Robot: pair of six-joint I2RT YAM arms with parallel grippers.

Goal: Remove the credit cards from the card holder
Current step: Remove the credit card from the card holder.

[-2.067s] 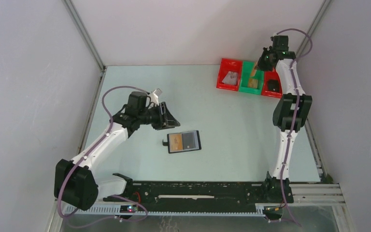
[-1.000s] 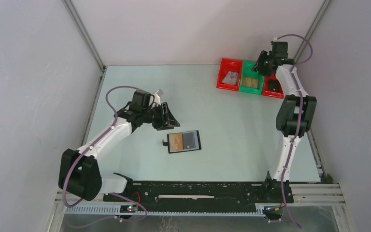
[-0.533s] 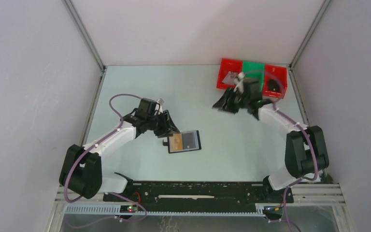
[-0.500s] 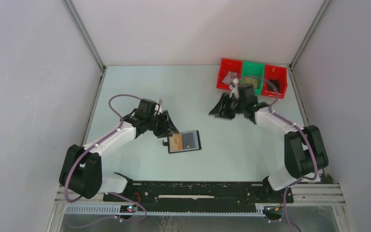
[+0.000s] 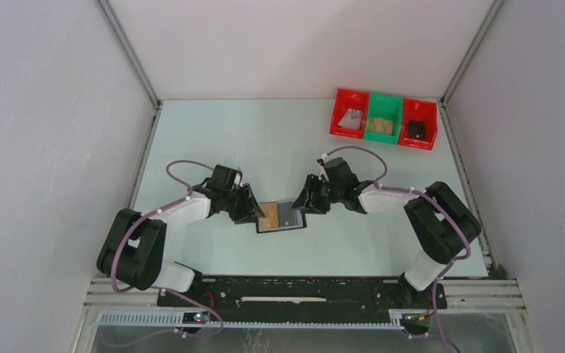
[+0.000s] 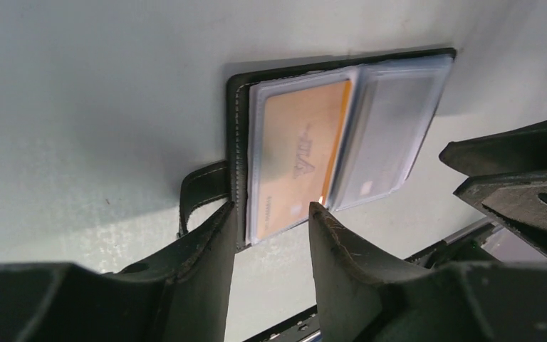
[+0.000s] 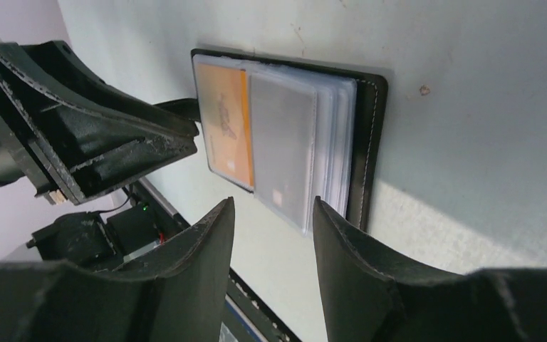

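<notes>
The black card holder [image 5: 299, 218] lies open on the table between both grippers. Its clear sleeves show a tan-orange credit card [image 5: 268, 215] on the left and a silvery-grey one [image 5: 287, 214] on the right. My left gripper [image 5: 255, 211] is open, low at the holder's left edge; in the left wrist view its fingertips [image 6: 219, 217] straddle the near corner of the holder [image 6: 236, 107], next to the closing tab [image 6: 199, 187] and the orange card [image 6: 299, 160]. My right gripper [image 5: 302, 205] is open at the holder's right edge [image 7: 367, 135], with the grey card [image 7: 283, 142] just ahead of it.
Three bins stand at the back right: a red bin [image 5: 340, 110] with a grey card, a green bin [image 5: 374, 118] with a tan card, and a red bin [image 5: 430, 126] with a dark object. The black rail [image 5: 301, 290] runs along the near edge.
My right arm swung from the bins down to the holder's right edge. My left gripper moved down to the holder's left edge. The holder stayed put.
</notes>
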